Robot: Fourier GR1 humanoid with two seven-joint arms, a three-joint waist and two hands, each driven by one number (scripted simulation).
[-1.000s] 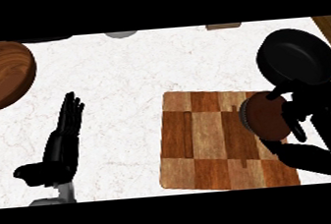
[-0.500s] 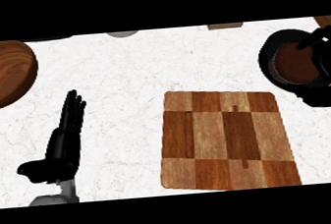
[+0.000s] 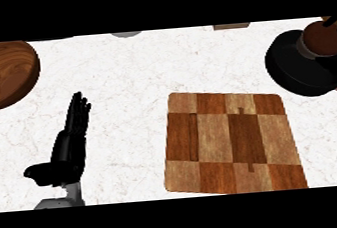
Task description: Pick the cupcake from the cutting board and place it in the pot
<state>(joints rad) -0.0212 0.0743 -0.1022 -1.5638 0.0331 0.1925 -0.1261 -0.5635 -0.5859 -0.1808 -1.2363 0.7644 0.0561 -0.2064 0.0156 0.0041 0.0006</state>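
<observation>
Since half a second ago the right robot hand has partly left view, and the cupcake [image 3: 324, 37] now sits in the black pot [image 3: 301, 70] at the right edge, its brown body upright above the rim. White marbled desk [image 3: 125, 89] carries everything. Checkered cutting board [image 3: 233, 141] lies bare at lower centre, well apart from the pot. Wooden bowl [image 3: 2, 74] sits at the left edge. Left robot hand [image 3: 68, 144] rests lower left, fingers straight and together, holding nothing.
</observation>
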